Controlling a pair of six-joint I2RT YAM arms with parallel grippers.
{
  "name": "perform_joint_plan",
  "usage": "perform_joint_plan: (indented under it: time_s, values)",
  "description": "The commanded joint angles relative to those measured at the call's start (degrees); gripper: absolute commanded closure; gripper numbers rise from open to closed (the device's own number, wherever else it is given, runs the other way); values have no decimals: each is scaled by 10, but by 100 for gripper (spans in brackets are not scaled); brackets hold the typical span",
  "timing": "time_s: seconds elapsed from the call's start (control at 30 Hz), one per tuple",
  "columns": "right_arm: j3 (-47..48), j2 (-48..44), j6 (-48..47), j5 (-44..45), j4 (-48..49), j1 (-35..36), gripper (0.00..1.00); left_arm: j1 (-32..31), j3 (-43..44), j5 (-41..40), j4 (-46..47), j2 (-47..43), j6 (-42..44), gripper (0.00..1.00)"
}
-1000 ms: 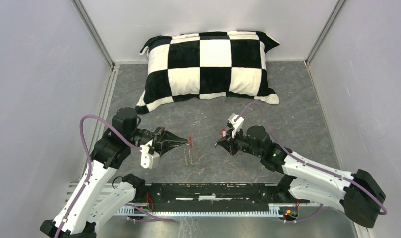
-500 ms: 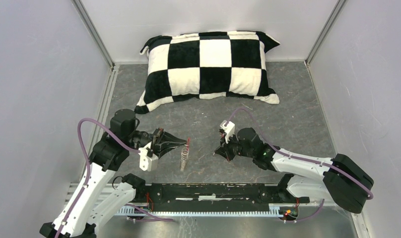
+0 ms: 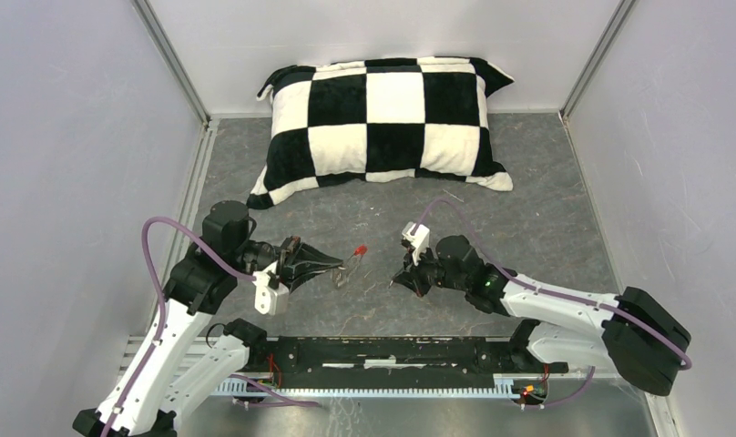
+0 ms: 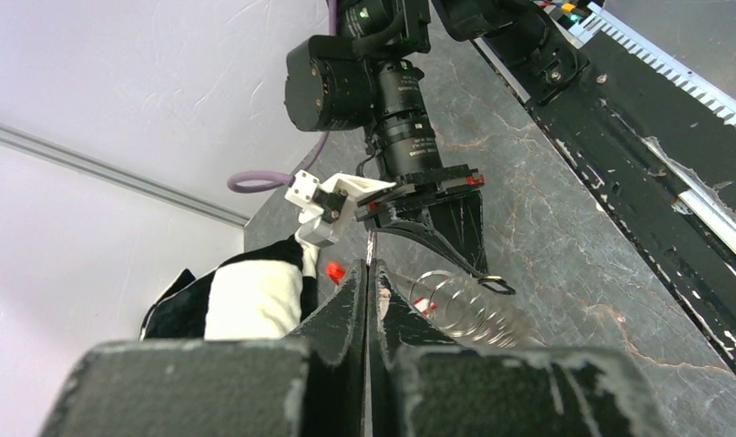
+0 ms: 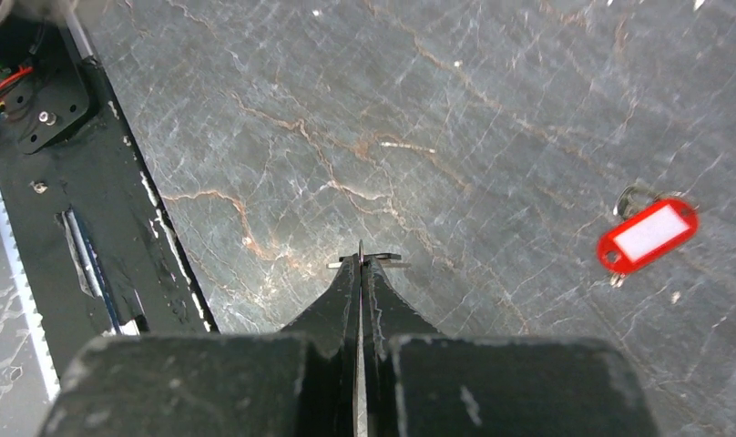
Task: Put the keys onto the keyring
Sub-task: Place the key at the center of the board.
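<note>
Top external | left gripper clamped shut on keyring, mid-bench | right gripper pinched shut on tiny key, nearby, apart | risk: missed threading through coil sway; key slip from shallow pinch

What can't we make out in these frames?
Left wrist: where the left gripper pinches the keyring; its own fingers hide that.
Right wrist: what the right gripper holds; only a metal sliver shows.
Right wrist: red tag blurred; lying or hanging unclear.
Black-and-white key: seen in no view.
</note>
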Motion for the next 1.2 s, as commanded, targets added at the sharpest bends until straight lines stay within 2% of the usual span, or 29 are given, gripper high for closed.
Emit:
perform_joint_plan:
  time_s: [0.0,0.1,0.33,0.53,0.77,0.9,1.07,1.17]
  values:
    - [52,-42,-40,13,-30,4,100,-3,3,17,9,-2,-1,98]
    - [64,-44,-51,19,-54,3,100,-3,8,24,9,6,-7,98]
    - [46,-17,-31,-8,-21,7,98,-3,31,36,8,22,-75,98]
    - [67,6,-55,4,-37,25,100,-3,47,43,8,30,-88,98]
    - [120,-3,-115,44,-122,25,67,-3,67,57,8,39,-120,98]
    - [146,-67,-174,68,-126,25,60,-3,75,61,8,41,-140,98]
    - [183,-148,-228,38,-72,25,53,-3,81,66,13,49,-167,98]
    - [213,-163,-232,-24,-42,26,51,-2,67,59,82,46,-263,98]
